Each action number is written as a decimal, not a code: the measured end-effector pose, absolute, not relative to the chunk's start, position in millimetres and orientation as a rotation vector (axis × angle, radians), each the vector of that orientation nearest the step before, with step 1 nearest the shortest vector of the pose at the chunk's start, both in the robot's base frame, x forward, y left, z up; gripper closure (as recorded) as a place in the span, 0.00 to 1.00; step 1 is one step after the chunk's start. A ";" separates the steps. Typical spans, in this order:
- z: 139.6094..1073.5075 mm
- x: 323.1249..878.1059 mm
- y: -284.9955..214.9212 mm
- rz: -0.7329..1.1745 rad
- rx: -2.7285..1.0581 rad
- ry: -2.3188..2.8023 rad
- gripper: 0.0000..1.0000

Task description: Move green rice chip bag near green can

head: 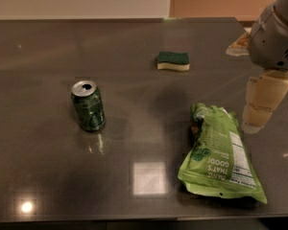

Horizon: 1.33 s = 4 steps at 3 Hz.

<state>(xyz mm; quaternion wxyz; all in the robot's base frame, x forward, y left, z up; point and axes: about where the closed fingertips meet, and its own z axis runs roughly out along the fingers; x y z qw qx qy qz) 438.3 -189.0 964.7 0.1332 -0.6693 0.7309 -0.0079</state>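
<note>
Chip bag (221,159) lies flat on table (48,176), front right, label up, well apart from can (89,105) standing upright at left. Sponge (173,61) farther back, off direct path. Gripper (260,102) hangs just beside bag's upper right edge, not on it; spread wide open. Risks: crinkly film slipping from pinch; bag sliding in and toppling can.

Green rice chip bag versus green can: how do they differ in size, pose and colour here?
The green rice chip bag lies flat; the green can stands upright. The bag is far larger than the can. The bag is lime green with a white label; the can is dark green with a silver top. Both rest on the dark table, well apart. The tool hangs just right of the bag.
</note>
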 end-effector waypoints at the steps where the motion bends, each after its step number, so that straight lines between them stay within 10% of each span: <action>1: 940.8 436.0 -162.5 0.079 -2.204 1.929 0.00; 4: 886.1 430.1 -142.3 0.298 -2.676 1.326 0.00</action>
